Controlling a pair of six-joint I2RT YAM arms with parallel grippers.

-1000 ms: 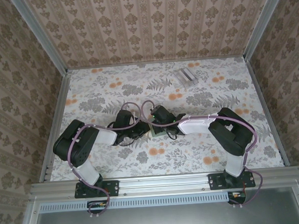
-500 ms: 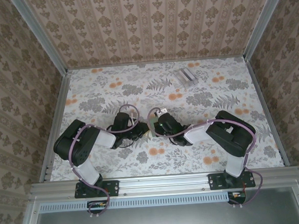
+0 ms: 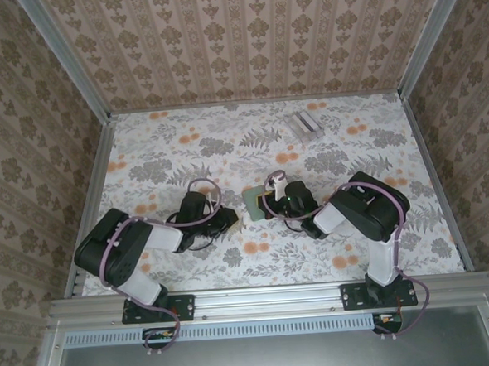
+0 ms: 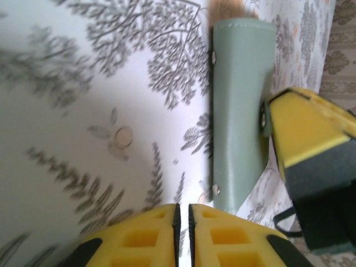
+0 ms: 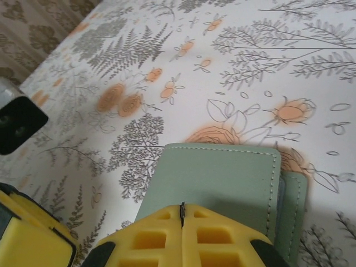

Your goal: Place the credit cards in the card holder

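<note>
Your left claw is slightly open and empty, your right one nearly closed: left gripper [image 4: 182,210] and right gripper [image 5: 182,207] flank the folded card holder [image 3: 252,204] on the table [image 3: 183,129]; the right one seems to grip it.

Soft, even light from above fills the top view. The floral surface [image 3: 225,143] is bright without glare, the arms [image 3: 120,244] throw only faint shadows, and detail stays crisp to the edges. In the left wrist view the surface is washed out to near white at the upper left and its print is smeared. There the left fingers [image 4: 144,242] are out of focus, and a dark shadow line runs down the left edge of the card holder [image 4: 239,111]. The right wrist view is sharper, with soft-focus right fingers [image 5: 150,239] and a dim lower right corner.
</note>
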